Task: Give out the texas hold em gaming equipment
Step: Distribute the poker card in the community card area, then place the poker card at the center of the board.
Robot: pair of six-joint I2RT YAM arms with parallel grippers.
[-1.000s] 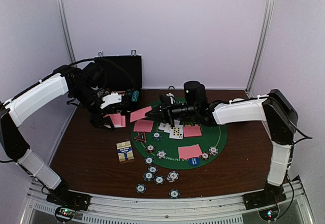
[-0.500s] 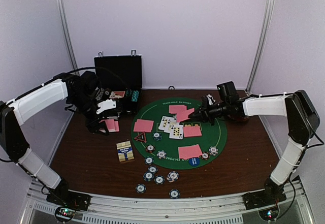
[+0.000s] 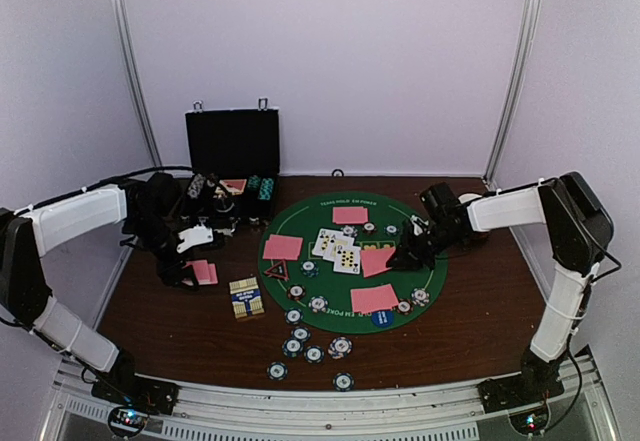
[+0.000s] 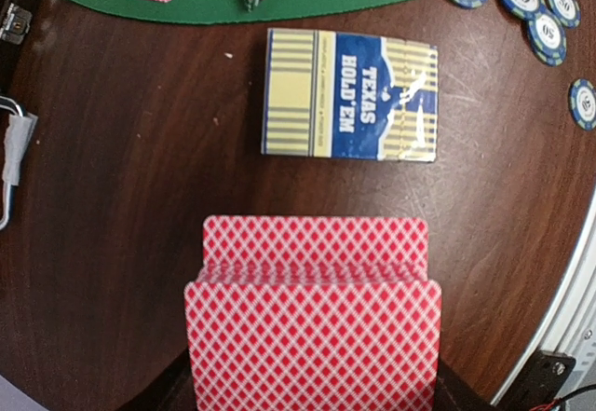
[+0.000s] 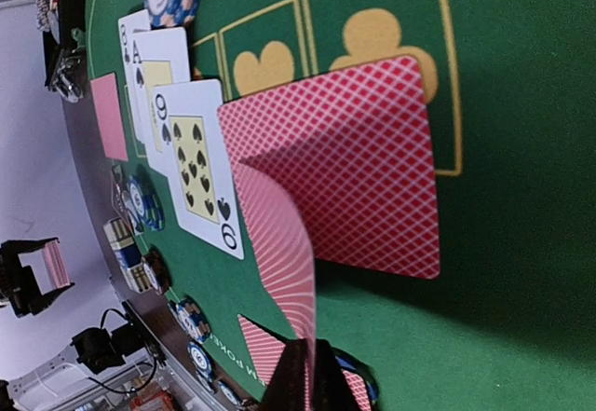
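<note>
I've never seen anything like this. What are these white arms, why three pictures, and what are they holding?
These are two robot arms bolted to a table, each ending in a two-finger tool. The wide picture comes from a fixed camera above and behind them; the other two come from cameras on the wrists. On the table lie a green mat, face-up and face-down cards, striped chips, a card box and a black case at the back. The left tool grips some red-backed cards; the right tool pinches one card over the mat.
</note>
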